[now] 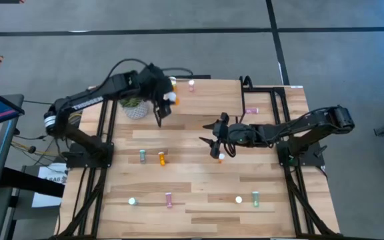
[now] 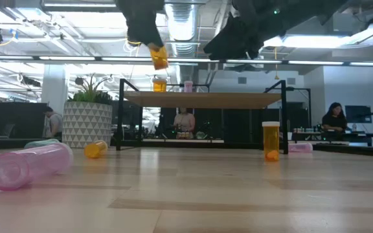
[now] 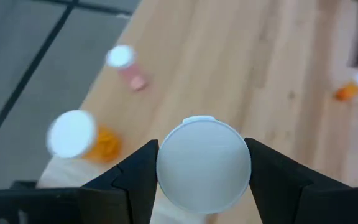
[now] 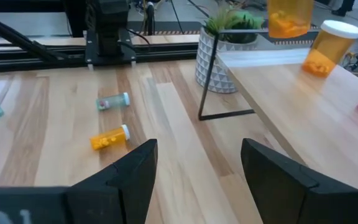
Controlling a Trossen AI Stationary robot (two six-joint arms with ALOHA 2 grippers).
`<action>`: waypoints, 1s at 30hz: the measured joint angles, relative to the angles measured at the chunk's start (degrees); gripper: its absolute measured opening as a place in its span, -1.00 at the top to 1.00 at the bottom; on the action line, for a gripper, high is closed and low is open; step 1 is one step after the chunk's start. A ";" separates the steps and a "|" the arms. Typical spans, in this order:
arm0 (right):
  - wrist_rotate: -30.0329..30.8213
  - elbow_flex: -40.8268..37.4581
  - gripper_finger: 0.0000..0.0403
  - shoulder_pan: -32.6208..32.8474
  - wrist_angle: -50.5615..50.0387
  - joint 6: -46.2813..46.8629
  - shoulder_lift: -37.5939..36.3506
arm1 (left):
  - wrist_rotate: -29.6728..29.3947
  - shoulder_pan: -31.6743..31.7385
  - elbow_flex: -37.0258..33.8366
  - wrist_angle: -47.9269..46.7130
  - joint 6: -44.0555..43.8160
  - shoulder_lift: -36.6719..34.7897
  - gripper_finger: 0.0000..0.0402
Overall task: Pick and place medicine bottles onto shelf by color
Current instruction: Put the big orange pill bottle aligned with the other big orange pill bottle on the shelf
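Eleven medicine bottles [image 1: 162, 158]: four orange, three pink, four teal or unclear. One shelf [image 2: 206, 99], one potted plant [image 1: 135, 107].

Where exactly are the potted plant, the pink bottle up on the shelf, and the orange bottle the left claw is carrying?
potted plant [image 1: 136, 108], high view, its white pot.
pink bottle [image 1: 191, 85], high view, its white cap.
orange bottle [image 2: 159, 57], low view, its orange body under the left gripper [image 2: 146, 37].

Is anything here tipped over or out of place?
Yes. Several bottles lie on their sides on the table: a pink one close to the low camera, and an orange and a teal one together.
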 joint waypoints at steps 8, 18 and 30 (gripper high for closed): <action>0.04 -0.02 -0.27 0.11 -1.33 0.87 0.00 | 4.12 5.64 -0.03 -2.99 0.32 5.76 0.04; 0.09 -0.02 -0.27 0.13 -1.61 0.83 0.00 | 3.87 6.00 -0.03 -3.36 1.73 8.03 0.04; 0.12 -0.02 -0.27 0.13 -1.81 0.86 0.00 | 3.73 6.44 -0.03 -2.05 2.71 8.11 -0.12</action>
